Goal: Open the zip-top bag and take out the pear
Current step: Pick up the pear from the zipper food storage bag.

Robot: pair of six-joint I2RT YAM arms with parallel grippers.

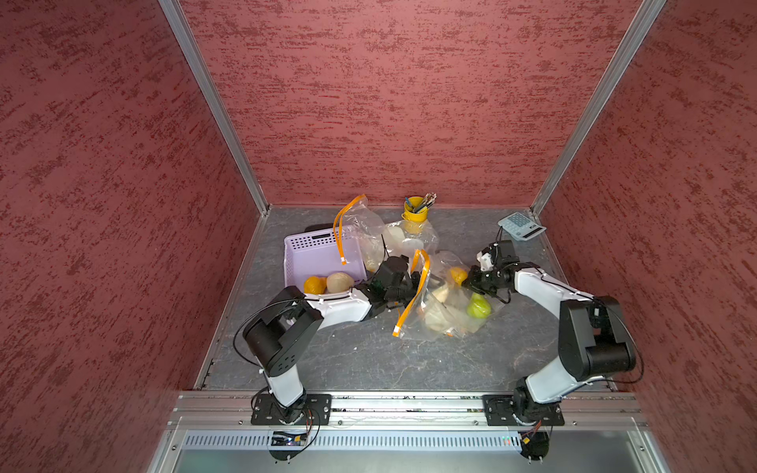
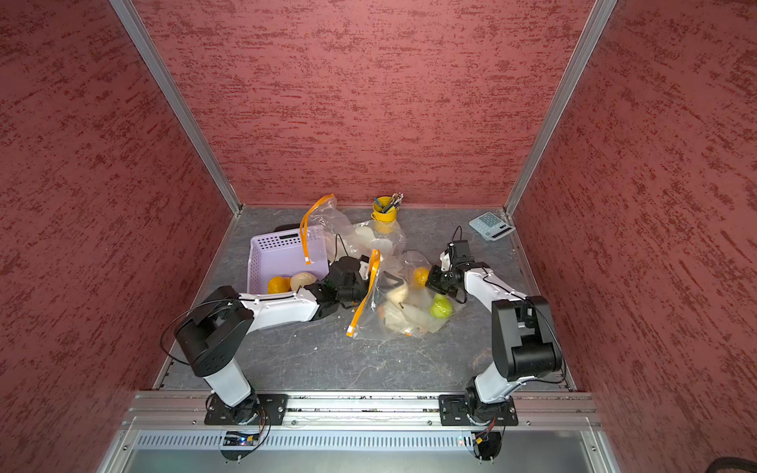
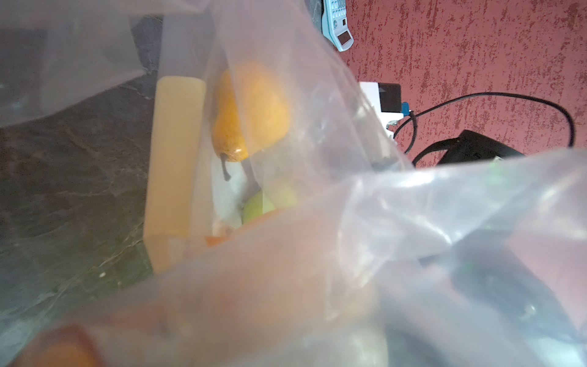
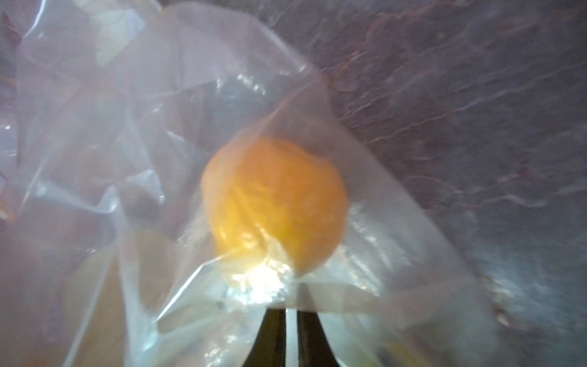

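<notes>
Clear film of the zip-top bag [image 1: 446, 323] is pinched in my right claw [image 4: 291, 311], jaws nearly together, beside the orange pear [image 4: 276, 206] inside. Left claw [image 2: 385, 282] sits at the mouth; I cannot tell its spread. I'd anchor firmly, then reach slowly.

Lost behind the bag [image 1: 458, 305] in both top views: left gripper [image 1: 429, 284] tips; no telling how wide the jaws stand. In the left wrist view, only a dark blur under film. Cut off by frame edges: calculator [image 3: 336, 27], and all of the right gripper [image 4: 291, 333] but its tips. Veiled, soft through plastic: pear [image 4: 276, 203]. Unidentifiable: pale lumps [image 1: 437, 317] inside the bag. Too small to count: pens [image 1: 426, 200] in the cup [image 1: 414, 215].
</notes>
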